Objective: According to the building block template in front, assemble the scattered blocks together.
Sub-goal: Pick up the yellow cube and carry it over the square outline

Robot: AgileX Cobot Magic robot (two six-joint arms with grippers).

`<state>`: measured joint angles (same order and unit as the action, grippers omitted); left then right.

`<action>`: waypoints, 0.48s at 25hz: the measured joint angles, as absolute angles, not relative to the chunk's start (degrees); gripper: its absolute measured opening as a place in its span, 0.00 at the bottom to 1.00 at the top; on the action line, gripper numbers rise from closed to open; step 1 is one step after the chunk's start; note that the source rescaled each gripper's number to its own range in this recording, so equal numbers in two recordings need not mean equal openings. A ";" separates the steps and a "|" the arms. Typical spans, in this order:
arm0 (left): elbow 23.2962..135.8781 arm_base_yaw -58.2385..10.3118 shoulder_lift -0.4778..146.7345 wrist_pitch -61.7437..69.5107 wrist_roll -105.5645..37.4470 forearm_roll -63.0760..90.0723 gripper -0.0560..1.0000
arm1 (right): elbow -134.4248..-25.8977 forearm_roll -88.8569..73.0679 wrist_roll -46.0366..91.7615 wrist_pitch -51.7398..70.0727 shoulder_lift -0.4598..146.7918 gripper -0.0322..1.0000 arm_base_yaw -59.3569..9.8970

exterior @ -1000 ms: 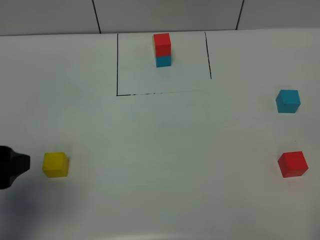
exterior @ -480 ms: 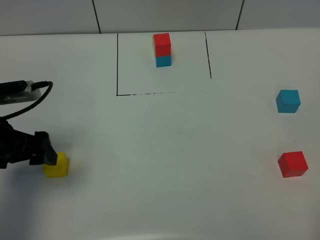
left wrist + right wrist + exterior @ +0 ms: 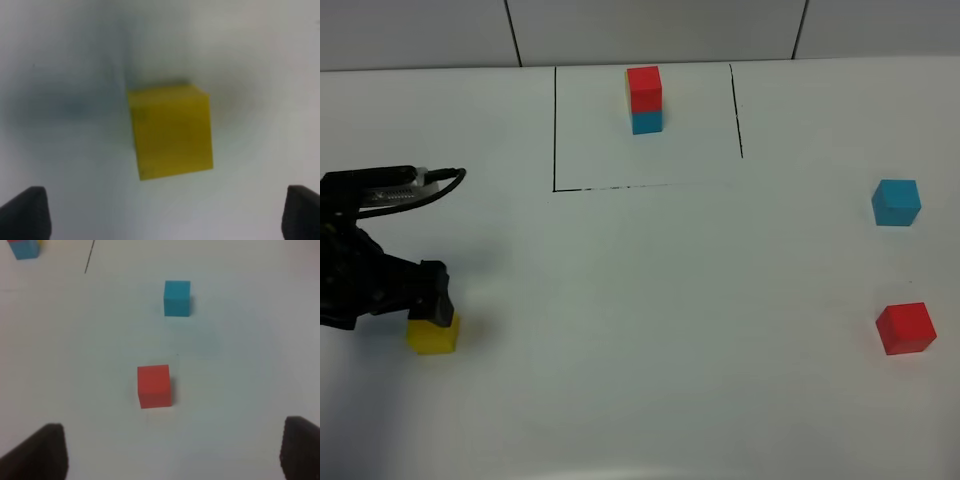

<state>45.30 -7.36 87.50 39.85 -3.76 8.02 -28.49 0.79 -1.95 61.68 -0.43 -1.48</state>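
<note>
At near left, the left gripper (image 3: 162,212) hovers above the yellow block (image 3: 171,131), jaws wide and empty, apparently to drop either side; the right gripper (image 3: 172,452) hangs equally wide, empty.

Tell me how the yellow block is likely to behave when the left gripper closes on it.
The yellow block looks like a rigid, flat-faced cube, so it should probably neither roll nor deform. It sits slightly skewed to the open left gripper, so it may twist a little on closing.
</note>
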 joint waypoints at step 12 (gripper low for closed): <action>46.65 -9.91 90.96 38.52 3.50 2.68 0.96 | -28.49 0.79 -1.95 61.68 -0.43 0.73 -1.48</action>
<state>46.65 -9.91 90.96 38.52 3.50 2.68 -28.49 0.79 -1.95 61.68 -0.43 -1.48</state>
